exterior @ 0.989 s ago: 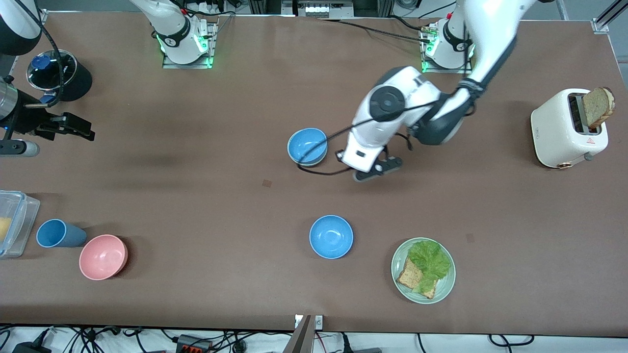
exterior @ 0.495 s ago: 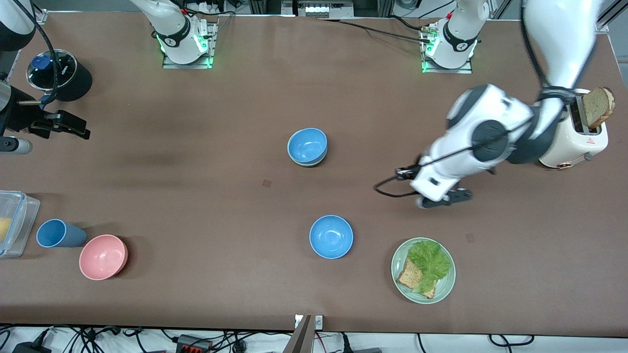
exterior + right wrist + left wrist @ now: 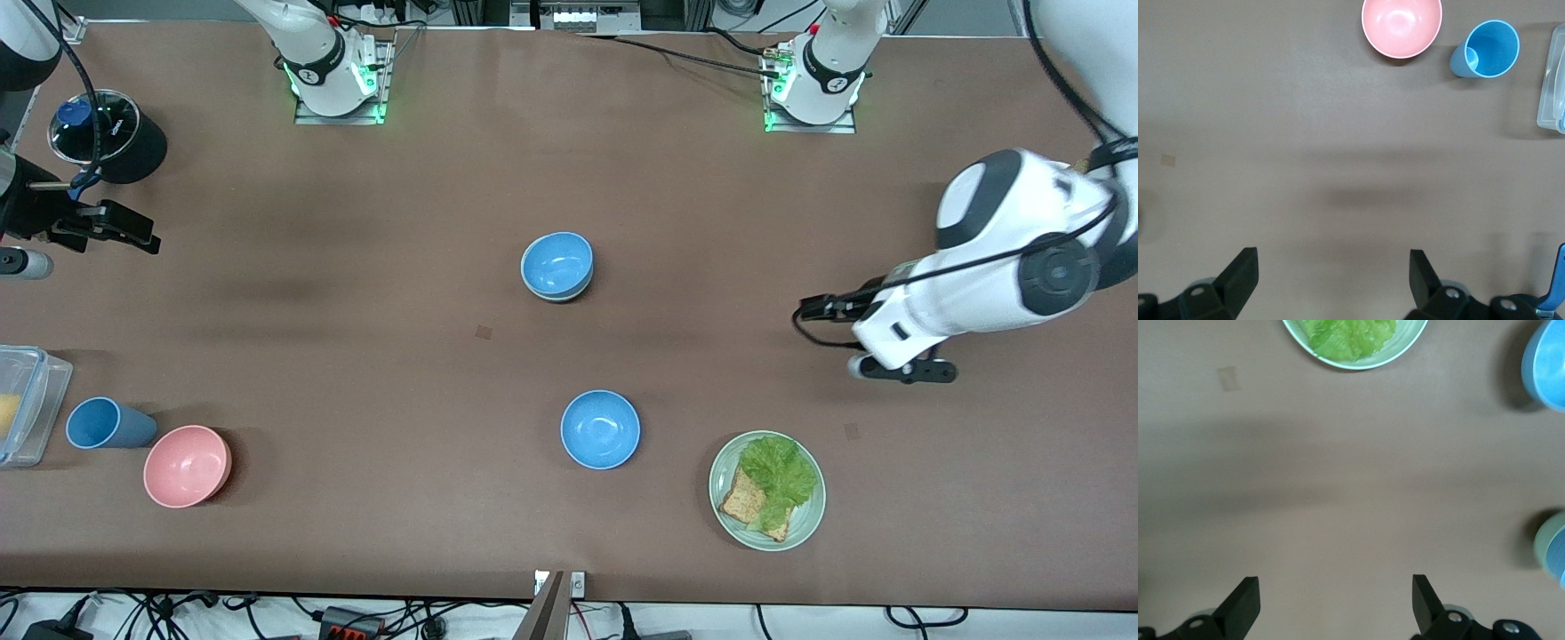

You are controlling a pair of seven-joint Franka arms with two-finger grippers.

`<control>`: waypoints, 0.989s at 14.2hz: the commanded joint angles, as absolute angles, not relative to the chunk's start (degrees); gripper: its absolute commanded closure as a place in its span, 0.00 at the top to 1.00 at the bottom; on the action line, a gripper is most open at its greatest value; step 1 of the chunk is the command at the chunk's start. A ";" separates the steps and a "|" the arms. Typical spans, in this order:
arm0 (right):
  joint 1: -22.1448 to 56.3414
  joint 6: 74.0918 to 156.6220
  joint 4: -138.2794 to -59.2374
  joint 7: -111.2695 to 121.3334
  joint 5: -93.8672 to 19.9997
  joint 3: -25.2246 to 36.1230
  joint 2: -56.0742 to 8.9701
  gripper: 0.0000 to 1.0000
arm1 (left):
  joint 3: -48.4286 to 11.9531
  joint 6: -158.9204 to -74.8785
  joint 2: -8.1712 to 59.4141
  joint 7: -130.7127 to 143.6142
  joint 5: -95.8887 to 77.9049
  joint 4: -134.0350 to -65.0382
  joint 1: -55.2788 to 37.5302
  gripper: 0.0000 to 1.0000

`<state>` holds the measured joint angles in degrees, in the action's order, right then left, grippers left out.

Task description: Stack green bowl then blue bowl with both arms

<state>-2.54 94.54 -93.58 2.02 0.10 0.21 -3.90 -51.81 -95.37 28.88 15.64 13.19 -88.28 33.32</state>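
A blue bowl sits nested in the green bowl, whose pale rim shows just under it at mid-table. The left wrist view catches this pair at its edge, the green bowl around the blue bowl. A second blue bowl stands alone nearer the front camera. My left gripper hangs open and empty over bare table toward the left arm's end. My right gripper waits open and empty over the right arm's end.
A pale-green plate with lettuce and bread lies near the front edge. A pink bowl, a blue cup and a clear container sit at the right arm's end, with a black pot farther back.
My left gripper has opened and swung away from the stacked bowls toward the left arm's end of the table. The right arm has hardly moved.
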 commanded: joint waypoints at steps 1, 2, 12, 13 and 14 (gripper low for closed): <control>-2.02 94.83 -93.43 2.64 1.31 0.27 -2.99 1.00 | -52.56 -90.10 25.84 9.85 12.83 -86.58 35.94 1.00; -1.93 94.14 -92.82 2.64 2.28 0.18 -3.08 1.00 | -51.69 -89.91 24.53 8.45 12.48 -86.40 36.03 1.00; -2.02 94.83 -92.99 2.55 1.41 -0.09 -3.34 1.00 | -13.22 -91.93 9.77 5.80 3.25 -89.65 12.07 1.00; -1.93 94.92 -92.99 2.55 1.41 -0.09 -3.34 1.00 | -9.96 -91.67 8.36 5.80 2.90 -89.74 9.61 1.00; -1.93 95.27 -92.99 2.46 1.41 -0.09 -3.43 1.00 | -8.28 -91.41 6.78 5.97 2.20 -89.82 8.88 1.00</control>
